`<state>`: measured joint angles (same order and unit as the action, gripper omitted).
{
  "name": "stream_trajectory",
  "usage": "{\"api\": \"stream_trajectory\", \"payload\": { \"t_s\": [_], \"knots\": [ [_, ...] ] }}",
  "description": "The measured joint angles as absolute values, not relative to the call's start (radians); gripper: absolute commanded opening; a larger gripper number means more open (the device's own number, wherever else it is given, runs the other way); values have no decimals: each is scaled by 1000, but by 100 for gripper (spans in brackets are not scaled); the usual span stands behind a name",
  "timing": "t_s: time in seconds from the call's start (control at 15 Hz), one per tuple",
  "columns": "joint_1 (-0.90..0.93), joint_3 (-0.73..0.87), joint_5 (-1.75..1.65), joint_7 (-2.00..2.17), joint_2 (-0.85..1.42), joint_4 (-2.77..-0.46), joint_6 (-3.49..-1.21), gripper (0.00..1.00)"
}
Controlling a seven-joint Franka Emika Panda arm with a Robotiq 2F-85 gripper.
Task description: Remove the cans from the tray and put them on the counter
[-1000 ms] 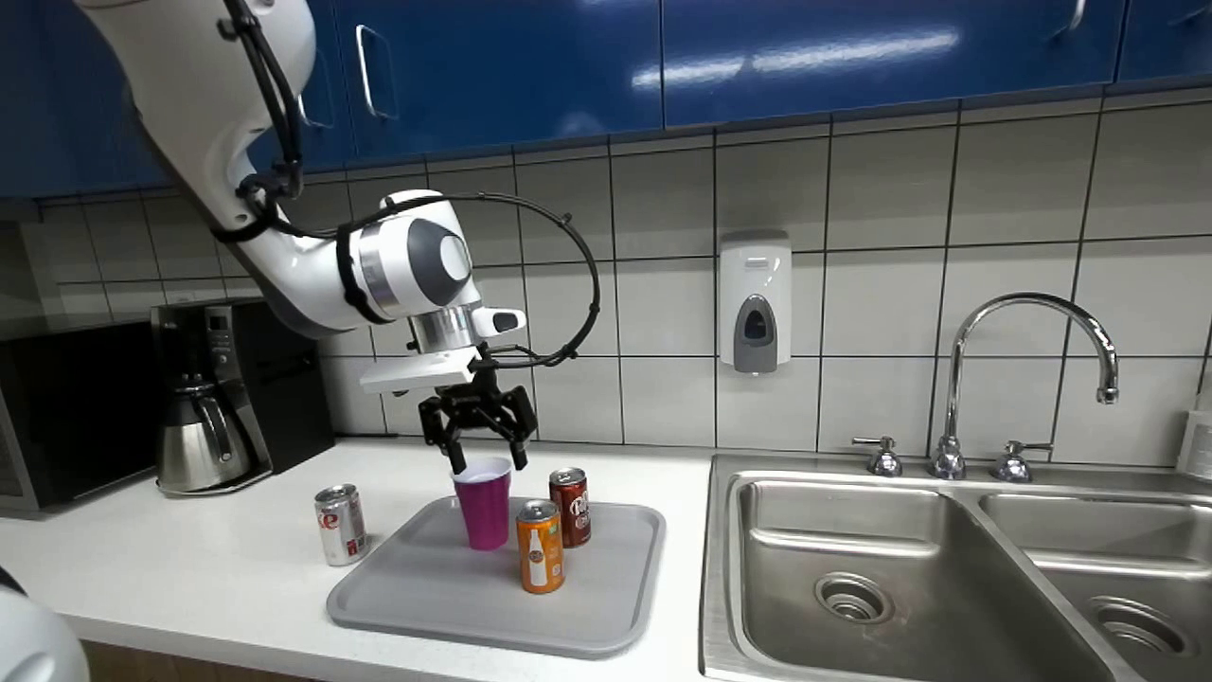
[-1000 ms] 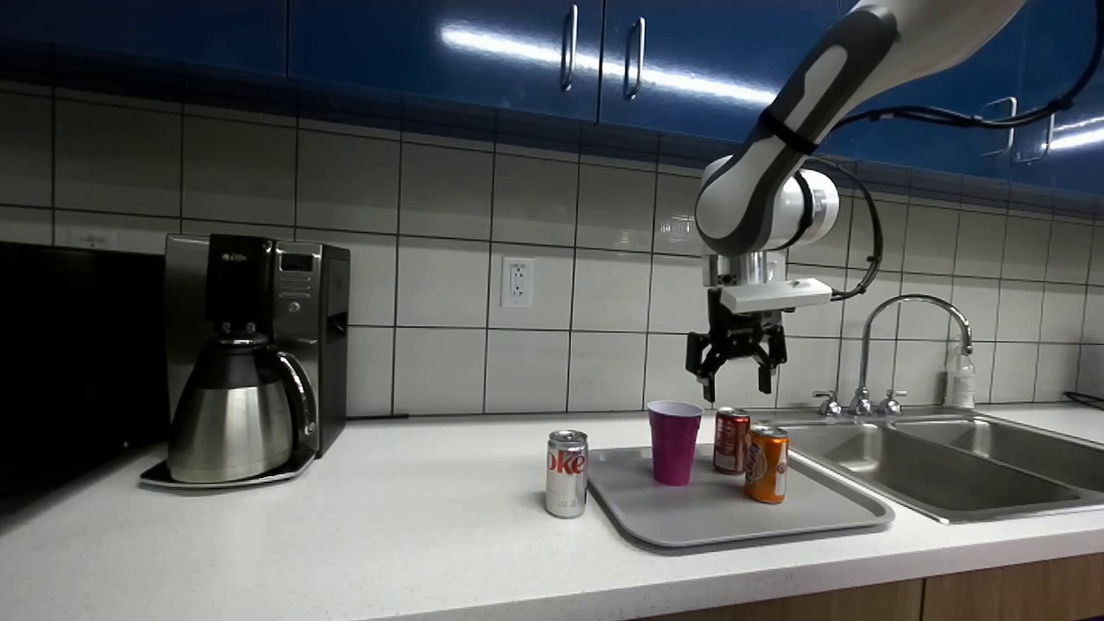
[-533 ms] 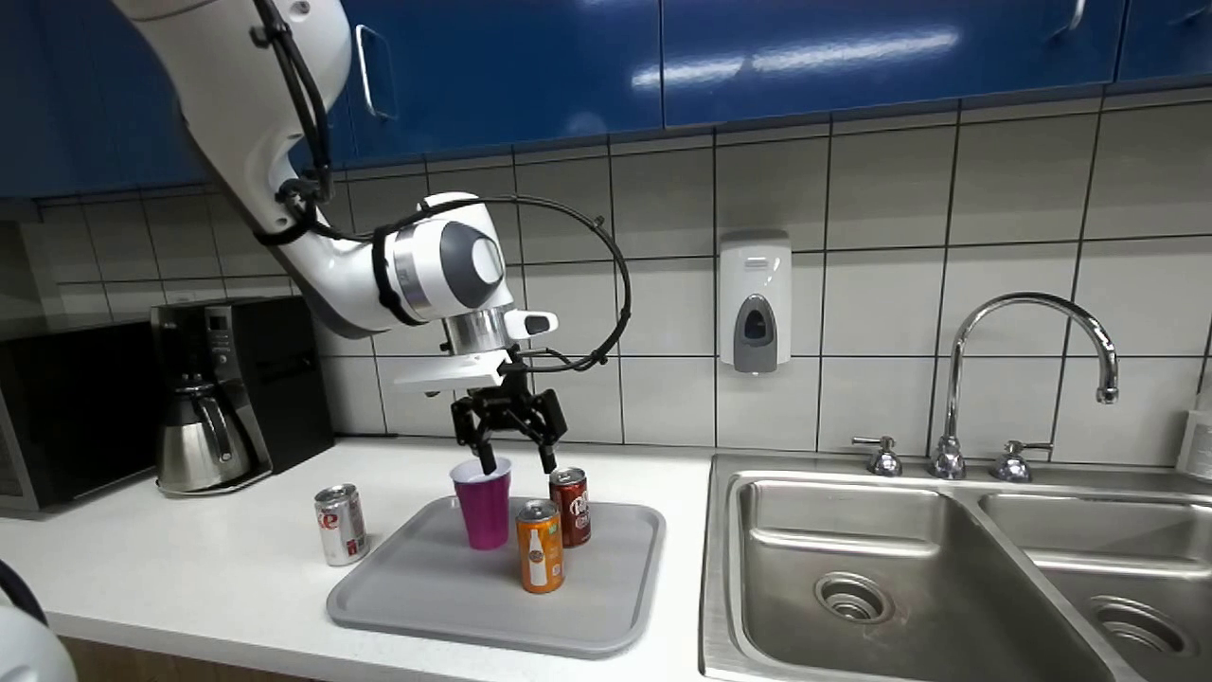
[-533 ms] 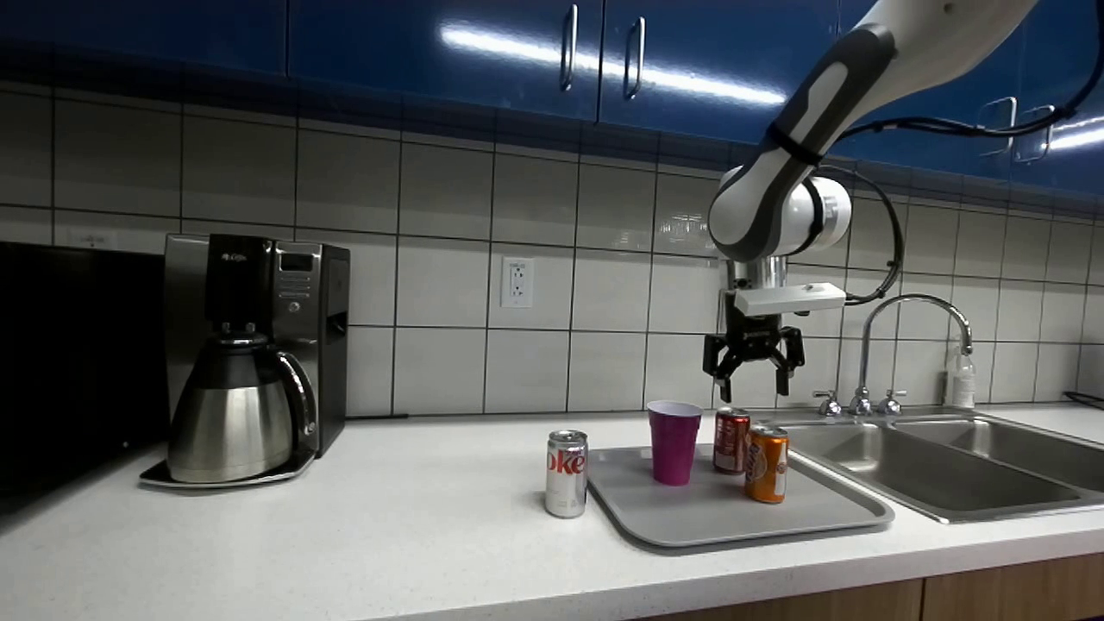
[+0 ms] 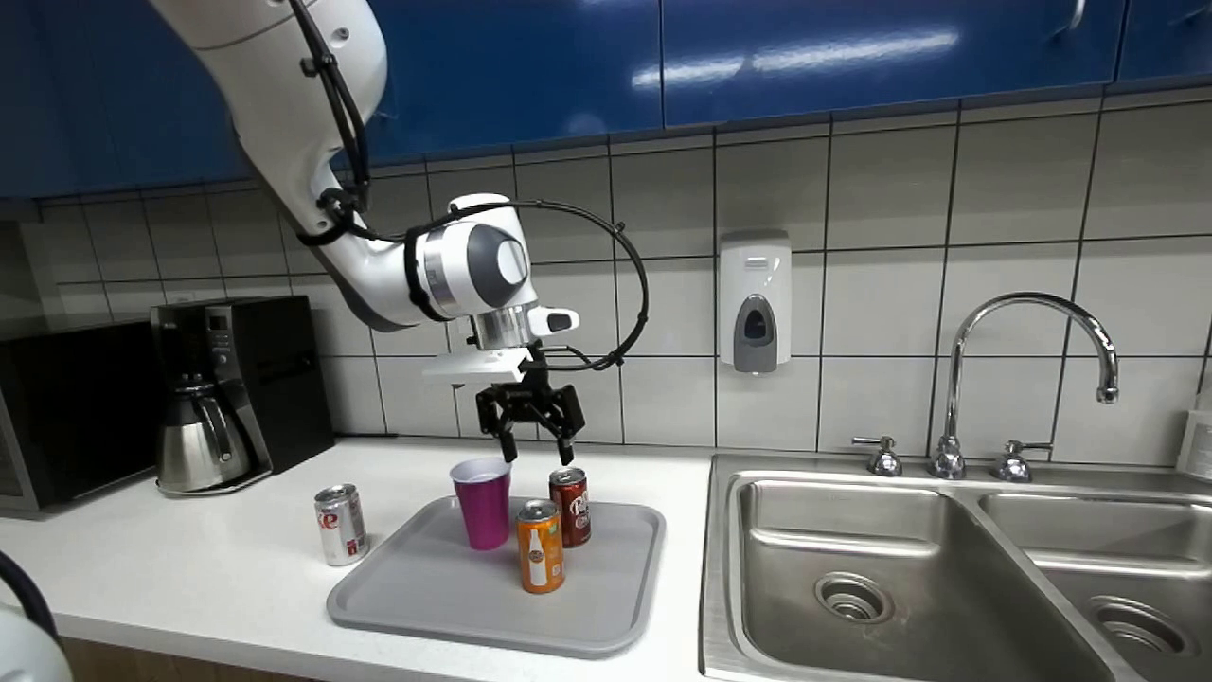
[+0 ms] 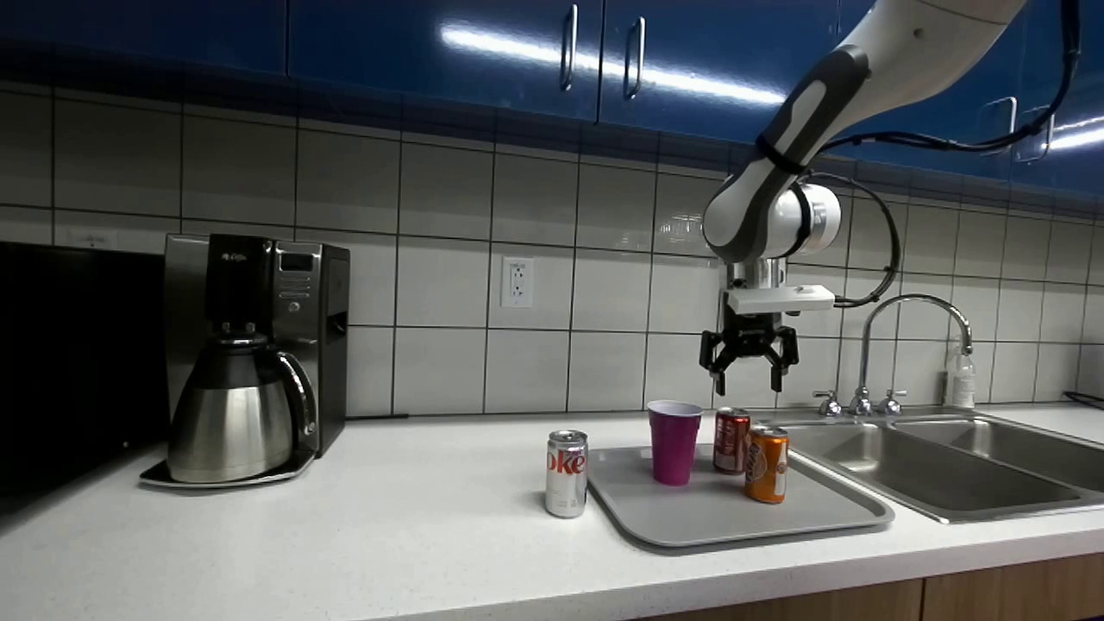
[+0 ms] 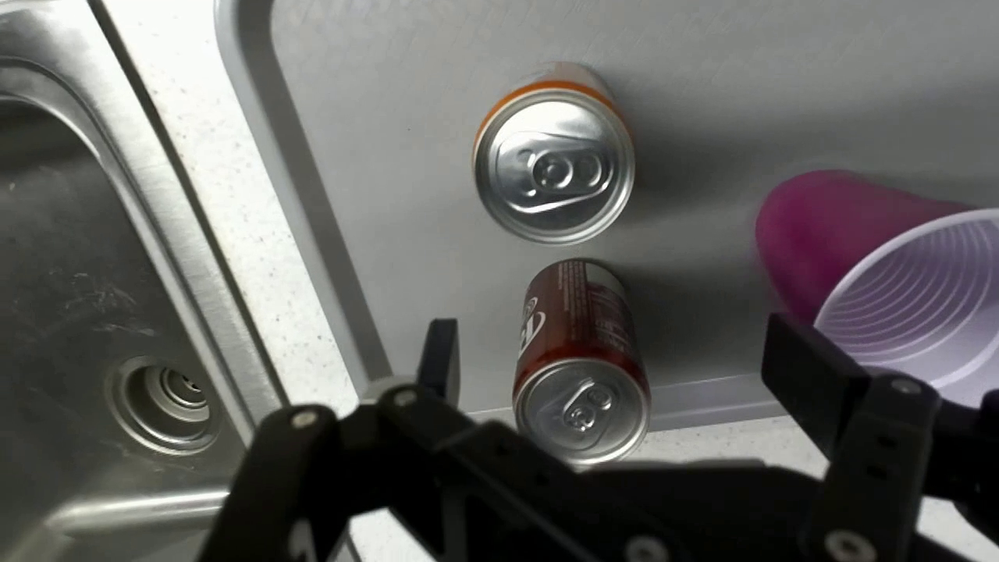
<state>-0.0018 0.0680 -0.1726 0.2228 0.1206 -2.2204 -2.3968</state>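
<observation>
The dark red-brown can [image 5: 571, 511] and the orange can [image 5: 541, 549] stand upright on the grey tray [image 5: 445, 597]; both also show on the tray in an exterior view [image 6: 732, 444]. The silver can with red [image 6: 567, 479] stands on the white counter [image 6: 388, 535] beside the tray. My gripper [image 5: 538, 452] is open, empty and pointing down, above and near the dark red-brown can. In the wrist view the dark red-brown can [image 7: 577, 336] lies between the open fingers, nearer one of them. The orange can [image 7: 554, 164] is farther out, clear of the fingers.
A magenta-pink cup [image 5: 485, 507] stands on the tray beside the two cans; in the wrist view the cup [image 7: 843, 242] is close to one finger. The steel sink [image 5: 833, 559] borders the counter. A coffee maker [image 6: 250, 371] stands against the tiled wall.
My open gripper has moved from above the cup toward the dark red-brown can, staying at about the same height. The cans, cup and tray have not moved.
</observation>
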Motion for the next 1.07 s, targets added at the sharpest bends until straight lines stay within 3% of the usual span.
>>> {"api": "stream_trajectory", "payload": {
  "t_s": [1.07],
  "knots": [
    [-14,104,-170,217,316,-2050,-2396,100]
  ]
}}
